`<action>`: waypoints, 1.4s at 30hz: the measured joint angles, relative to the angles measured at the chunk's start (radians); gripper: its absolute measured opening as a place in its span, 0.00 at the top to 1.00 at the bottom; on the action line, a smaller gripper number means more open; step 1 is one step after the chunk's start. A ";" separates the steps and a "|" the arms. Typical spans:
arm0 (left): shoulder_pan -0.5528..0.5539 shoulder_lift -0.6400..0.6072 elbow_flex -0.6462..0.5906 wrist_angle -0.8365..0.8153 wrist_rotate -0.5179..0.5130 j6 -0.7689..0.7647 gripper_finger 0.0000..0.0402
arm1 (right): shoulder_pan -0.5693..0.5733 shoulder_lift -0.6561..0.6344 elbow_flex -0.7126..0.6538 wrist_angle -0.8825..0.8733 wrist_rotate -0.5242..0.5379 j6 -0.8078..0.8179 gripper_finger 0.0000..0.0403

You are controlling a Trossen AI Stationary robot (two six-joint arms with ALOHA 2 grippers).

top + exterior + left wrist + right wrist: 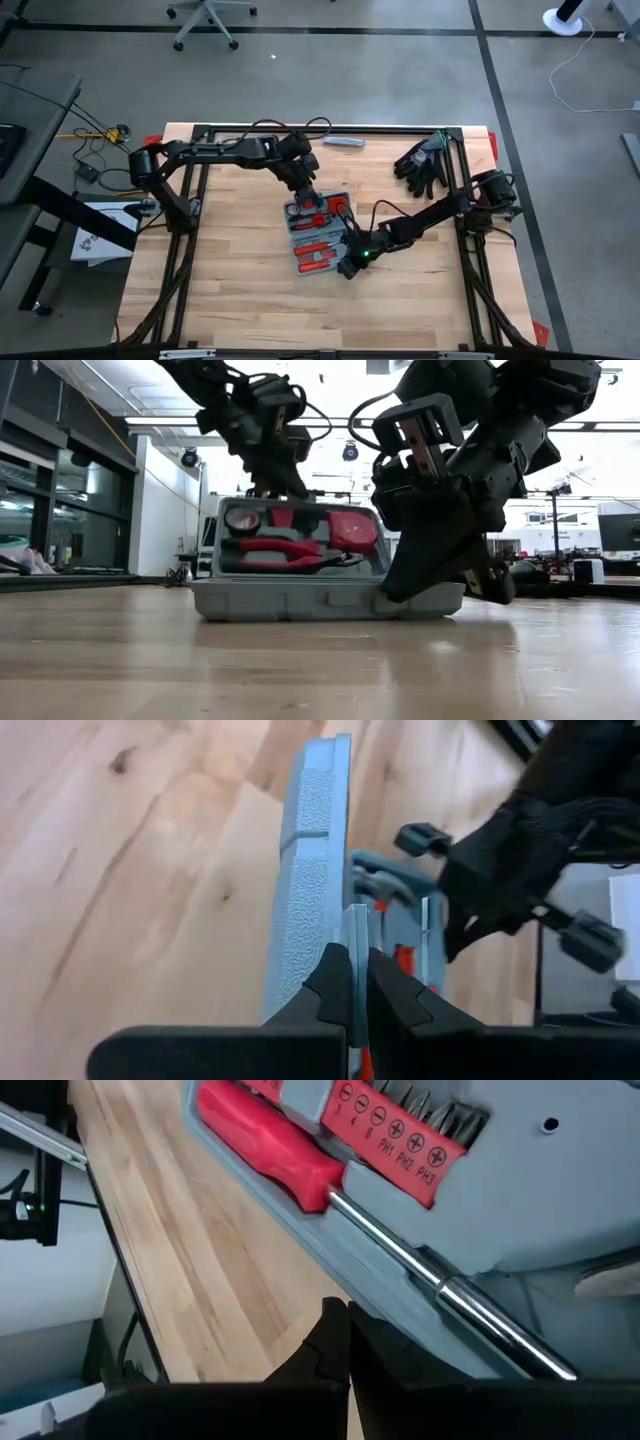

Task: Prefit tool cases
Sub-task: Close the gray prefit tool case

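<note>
Open tool case [318,232] at the table's middle, lid upright, both grippers on it.
Left gripper [357,982] pinches the stiff lid's thin rim; right gripper [340,1330], fingers seemingly closed, touches the tool-laden, likely heavy base.

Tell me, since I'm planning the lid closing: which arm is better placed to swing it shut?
Probably the left: its end effector grips the raised lid's edge of the tool case. The right end effector sits low at the base's side.
</note>
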 joint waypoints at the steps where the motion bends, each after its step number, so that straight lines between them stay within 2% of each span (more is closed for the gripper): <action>1: -0.007 -0.002 0.000 0.002 0.000 -0.007 1.00 | -0.001 0.000 0.000 0.000 0.006 0.002 1.00; 5: -0.038 -0.006 0.000 0.028 -0.002 -0.046 1.00 | -0.004 0.000 -0.001 0.000 0.031 0.008 1.00; 11: -0.101 -0.004 -0.001 0.069 -0.018 -0.101 1.00 | -0.027 0.001 -0.002 -0.003 0.159 0.041 1.00; 17: -0.188 0.026 -0.009 0.044 -0.297 -0.089 0.98 | -0.076 0.006 -0.005 -0.013 0.188 0.043 1.00; 20: -0.209 0.052 -0.009 0.039 -0.292 -0.096 0.93 | -0.073 0.002 -0.005 0.002 0.201 0.050 1.00; 22: -0.221 0.066 -0.009 0.040 -0.252 -0.104 0.87 | -0.051 0.000 -0.005 0.005 0.193 0.055 1.00; 30: -0.255 0.080 -0.085 0.116 -0.255 -0.163 0.70 | 0.005 0.000 -0.005 0.002 0.189 0.096 1.00; 35: -0.288 0.077 -0.102 0.116 -0.254 -0.185 0.67 | 0.043 -0.006 -0.005 0.031 0.185 0.113 1.00; 39: -0.322 0.041 -0.101 0.146 -0.260 -0.211 0.68 | 0.077 -0.058 -0.004 0.043 0.203 0.111 1.00; 42: -0.351 -0.002 -0.101 0.144 -0.317 -0.235 0.69 | 0.093 -0.120 -0.003 0.041 0.247 0.087 1.00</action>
